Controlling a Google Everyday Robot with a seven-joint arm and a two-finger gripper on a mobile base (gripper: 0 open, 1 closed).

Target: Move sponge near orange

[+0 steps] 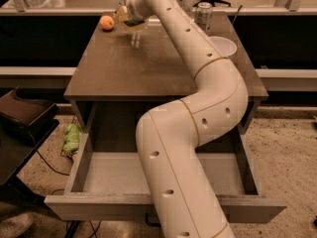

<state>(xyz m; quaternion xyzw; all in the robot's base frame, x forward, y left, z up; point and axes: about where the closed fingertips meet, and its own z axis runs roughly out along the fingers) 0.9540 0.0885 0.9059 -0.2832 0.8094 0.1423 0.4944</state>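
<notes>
Carrying the sponge (130, 22) over the far-left part of the desk (124, 68): the gripper (132, 28), at the end of the long white arm (198, 108), appears to hang just above the desktop, w/ its fingers closed on the sponge, a dark scouring strip showing against the pale foam. The orange (106, 22) sits on the desk just left of the sponge, near but apart. The sponge is held aloft rather than dragged, prob. so the foam clears the surface and doesn't nudge the round fruit, which could roll. Judged stage: transport approx. done; lowering and release not yet done. A white bowl (221, 46) and a drinks can (203, 14) stand at right rear, well apart from the sponge. The open drawer (158, 177) below plays no part.
</notes>
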